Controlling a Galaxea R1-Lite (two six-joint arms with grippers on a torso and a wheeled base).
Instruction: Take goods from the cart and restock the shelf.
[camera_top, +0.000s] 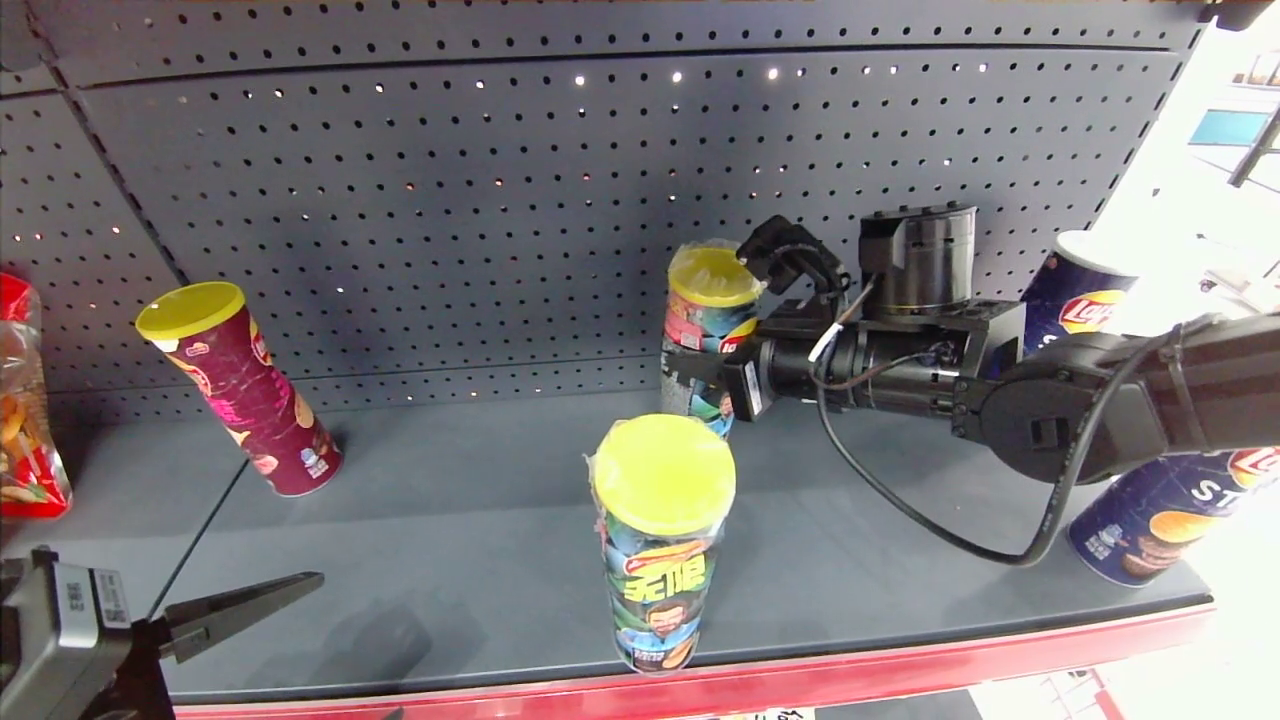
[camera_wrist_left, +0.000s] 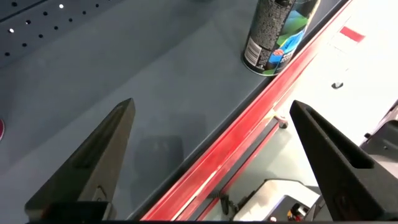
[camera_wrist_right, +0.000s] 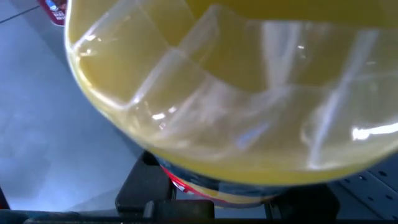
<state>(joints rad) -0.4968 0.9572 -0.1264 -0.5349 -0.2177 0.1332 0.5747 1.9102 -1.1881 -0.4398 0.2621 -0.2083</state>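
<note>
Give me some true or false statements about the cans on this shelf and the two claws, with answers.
1. The right claw grips the rear can. True.
2. The left claw holds a can. False: it is open and empty.
3. The maroon can is right of the front can. False: it is to its left.
4. The front can stands near the shelf edge. True.

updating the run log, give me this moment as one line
right gripper: shut on rear can, shelf back | left gripper: open, empty, at shelf front | front can: upright
</note>
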